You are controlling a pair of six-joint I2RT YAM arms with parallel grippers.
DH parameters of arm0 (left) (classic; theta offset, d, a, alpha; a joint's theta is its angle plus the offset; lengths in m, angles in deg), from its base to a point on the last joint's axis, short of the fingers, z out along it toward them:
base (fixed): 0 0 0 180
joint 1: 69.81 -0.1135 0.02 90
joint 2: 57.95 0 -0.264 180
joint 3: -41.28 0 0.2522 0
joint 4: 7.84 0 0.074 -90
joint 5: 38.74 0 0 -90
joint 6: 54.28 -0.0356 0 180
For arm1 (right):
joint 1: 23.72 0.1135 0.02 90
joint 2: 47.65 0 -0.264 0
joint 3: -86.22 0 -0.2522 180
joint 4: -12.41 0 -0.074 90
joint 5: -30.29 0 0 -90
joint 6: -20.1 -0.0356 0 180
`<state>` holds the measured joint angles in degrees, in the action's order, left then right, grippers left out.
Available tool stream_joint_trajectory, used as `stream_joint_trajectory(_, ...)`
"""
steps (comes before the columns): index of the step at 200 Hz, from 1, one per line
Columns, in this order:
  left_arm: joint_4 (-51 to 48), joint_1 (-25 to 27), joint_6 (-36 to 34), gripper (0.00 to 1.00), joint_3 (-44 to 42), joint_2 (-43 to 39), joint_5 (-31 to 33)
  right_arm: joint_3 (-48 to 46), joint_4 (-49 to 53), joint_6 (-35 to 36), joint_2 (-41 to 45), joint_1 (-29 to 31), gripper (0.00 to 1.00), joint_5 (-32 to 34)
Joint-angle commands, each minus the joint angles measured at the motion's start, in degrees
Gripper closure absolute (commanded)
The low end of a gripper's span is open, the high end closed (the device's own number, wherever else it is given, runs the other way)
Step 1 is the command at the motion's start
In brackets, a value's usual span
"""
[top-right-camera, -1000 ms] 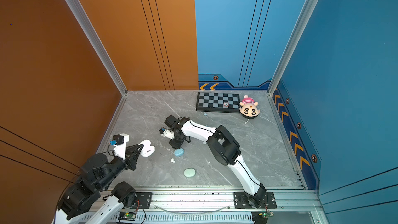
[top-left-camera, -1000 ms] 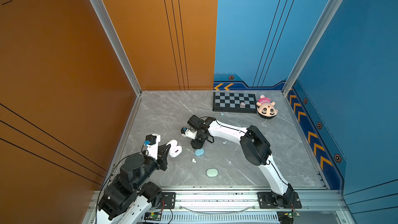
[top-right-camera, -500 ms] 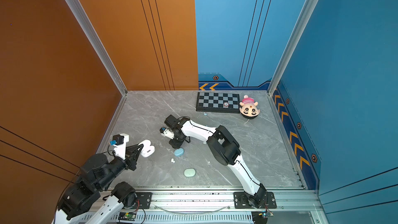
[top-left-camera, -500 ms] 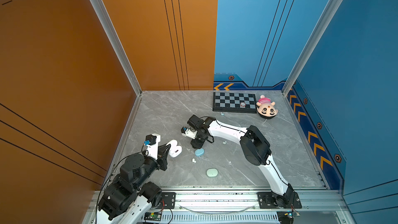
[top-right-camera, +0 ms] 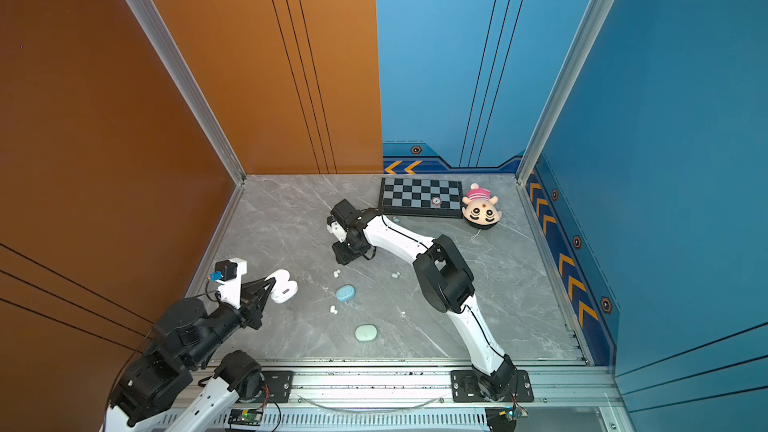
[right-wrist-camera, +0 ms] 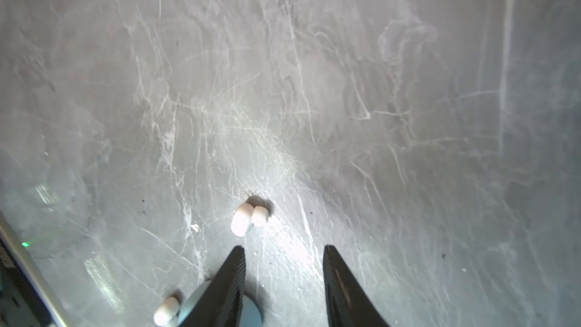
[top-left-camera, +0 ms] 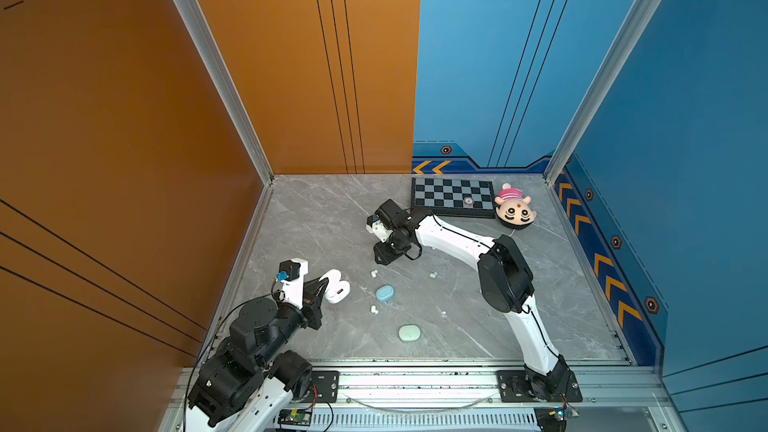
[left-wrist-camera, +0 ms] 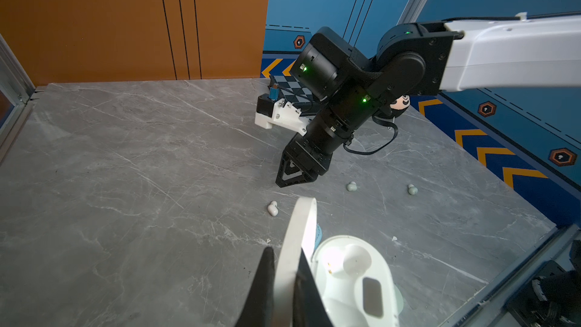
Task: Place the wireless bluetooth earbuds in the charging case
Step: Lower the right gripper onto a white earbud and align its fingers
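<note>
Grey marble desk, orange + blue walls behind. Vs. a sec ago, both top views show little change except R arm, now a bit higher and further back; L arm, cases and buds all sit where they sat.

R hand hangs a bit higher than before, tips low over desk, jaws apart w/ nothing b/w them. White earbud lies just ahead of the tips, nearer one finger's line than the middle of the gap. Not touched.

L hand is closed on raised lid of white charging case, high over desk's L side, wells facing up. Wells in view look empty. Base hangs clear of desk.

Others loose: second white earbud just beside blue case; mint earbud out mid-desk. Mint case shut, near front edge.

Reading: the R arm's shift looks like a line-up move before the pick, not progress. No bud seated yet, so task is barely begun. Next move prob. needs a small sideways correction to bring bud b/w the jaws, then descent + close. Risk: bud is tiny and rounded, so an off-centre finger could flick it away. L hold on lid should keep case open for the drop-in.
</note>
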<state>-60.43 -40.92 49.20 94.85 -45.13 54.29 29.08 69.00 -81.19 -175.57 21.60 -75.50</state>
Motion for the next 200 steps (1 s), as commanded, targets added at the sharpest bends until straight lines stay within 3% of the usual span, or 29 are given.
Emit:
stream_joint_trajectory(1,0.42,-0.32,-0.20,1.00,1.29,-0.79,1.45,-0.07,-1.19,-14.70,2.21,0.20,0.57,-1.87)
stream_joint_trajectory(35,0.43,-0.38,-0.21,1.00,0.97,-1.02,1.46,-5.75,-7.16,-28.61,5.29,2.00,0.56,-0.21)
stream_joint_trajectory(62,0.42,-0.39,-0.47,1.00,0.78,-1.27,1.58,-13.90,-17.28,-41.66,7.38,3.63,0.55,-2.55)
stream_joint_trajectory(80,0.43,-0.33,-0.47,1.00,0.66,-1.69,1.81,-16.27,-22.67,-46.62,7.43,4.90,0.54,-3.59)
stream_joint_trajectory(126,0.42,-0.38,-0.19,1.00,0.44,-2.40,2.07,-16.68,-28.29,-53.32,4.74,6.80,0.53,-5.96)
stream_joint_trajectory(200,0.34,-0.32,-0.29,1.00,0.85,-2.14,2.23,-16.45,-28.59,-54.10,0.19,6.36,0.53,-5.23)
